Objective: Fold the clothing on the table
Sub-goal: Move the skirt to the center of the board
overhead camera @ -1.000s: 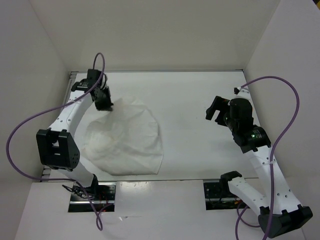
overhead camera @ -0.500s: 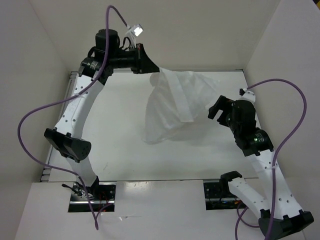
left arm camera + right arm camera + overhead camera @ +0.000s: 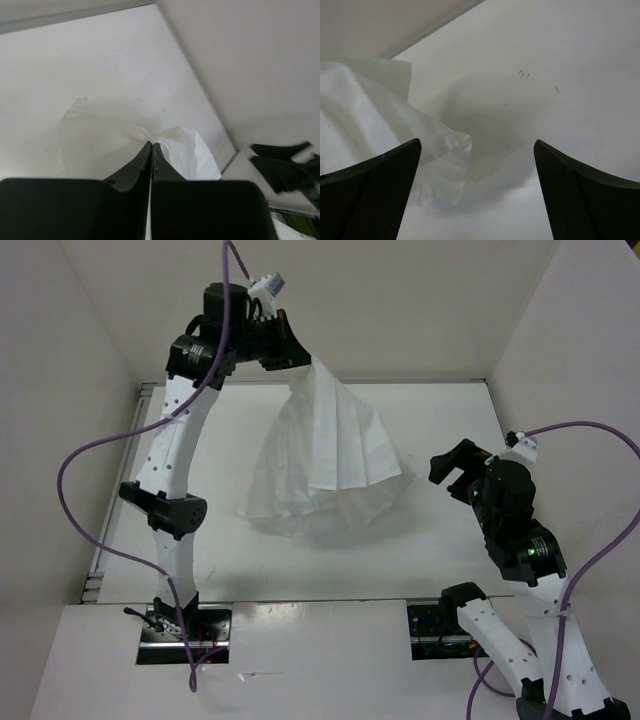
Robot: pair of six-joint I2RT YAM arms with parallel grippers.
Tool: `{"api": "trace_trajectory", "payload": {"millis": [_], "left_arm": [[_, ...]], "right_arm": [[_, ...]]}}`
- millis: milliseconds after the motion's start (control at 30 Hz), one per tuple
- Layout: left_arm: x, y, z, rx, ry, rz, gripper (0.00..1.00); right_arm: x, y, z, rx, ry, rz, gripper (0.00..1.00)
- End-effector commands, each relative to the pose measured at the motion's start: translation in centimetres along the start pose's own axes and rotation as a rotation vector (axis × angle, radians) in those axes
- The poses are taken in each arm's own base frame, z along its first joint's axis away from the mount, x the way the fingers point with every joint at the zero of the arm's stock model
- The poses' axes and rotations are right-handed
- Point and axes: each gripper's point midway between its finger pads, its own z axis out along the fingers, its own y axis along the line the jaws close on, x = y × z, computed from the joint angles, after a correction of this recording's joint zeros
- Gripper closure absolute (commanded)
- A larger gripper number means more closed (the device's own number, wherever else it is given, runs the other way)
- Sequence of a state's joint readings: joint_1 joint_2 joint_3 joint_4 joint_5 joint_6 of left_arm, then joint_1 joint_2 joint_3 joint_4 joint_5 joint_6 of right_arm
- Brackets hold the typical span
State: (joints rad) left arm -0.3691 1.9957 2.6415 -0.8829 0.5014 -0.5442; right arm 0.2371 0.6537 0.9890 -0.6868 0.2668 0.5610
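Clothing (image 3: 330, 455) hangs from the left pincer (image 3: 307, 360), white, pleated, flaring downward.

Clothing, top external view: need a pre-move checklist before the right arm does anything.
1. Left gripper shut on the top of the clothing: ok.
2. Clothing held by that one pinch only, with no second hold: ok.
3. Right gripper open and empty: ok.
4. Right gripper apart from the fabric, beside its right edge: ok.
5. Lower hem clear of the table: cannot tell; it seems to reach the surface.
6. Fabric flat enough to fold: not ok; it hangs in bunched folds.
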Motion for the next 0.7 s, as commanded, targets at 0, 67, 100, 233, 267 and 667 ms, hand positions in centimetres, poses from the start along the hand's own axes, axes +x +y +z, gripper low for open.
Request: {"api": "trace_trajectory", "payload": {"millis": [0,67,100,233,267,667], "left_arm": [[1.7,4.9,1.3,-0.277,0.018,0.009,1.0],[3.0,5.9,1.7,-0.385,0.035,0.026,1.0],[3.7,6.5,2.1,-0.426,0.053,0.04,1.0],[5.0,6.6,1.7,-0.617,0.034,0.12,1.0],[5.0,6.4,1.7,-0.639,0.024,0.134,1.0],[-0.1,-11.2,-2.8,0.071,-0.128,0.165,1.0]], "right_arm": [[-0.5,-0.3,-0.8,0.006,-0.025,0.032,0.02],[-0.7,-0.3,-1.1,0.0,-0.033,0.035,0.02],[-0.7,-0.3,-1.1,0.0,-0.034,0.035,0.02],[-0.4,-0.2,-1.2,-0.003,-0.021,0.042,0.02],[-0.2,-0.1,-1.0,-0.005,-0.009,0.039,0.02],[-0.3,0.5,-2.2,-0.046,-0.001,0.064,0.02]]}}
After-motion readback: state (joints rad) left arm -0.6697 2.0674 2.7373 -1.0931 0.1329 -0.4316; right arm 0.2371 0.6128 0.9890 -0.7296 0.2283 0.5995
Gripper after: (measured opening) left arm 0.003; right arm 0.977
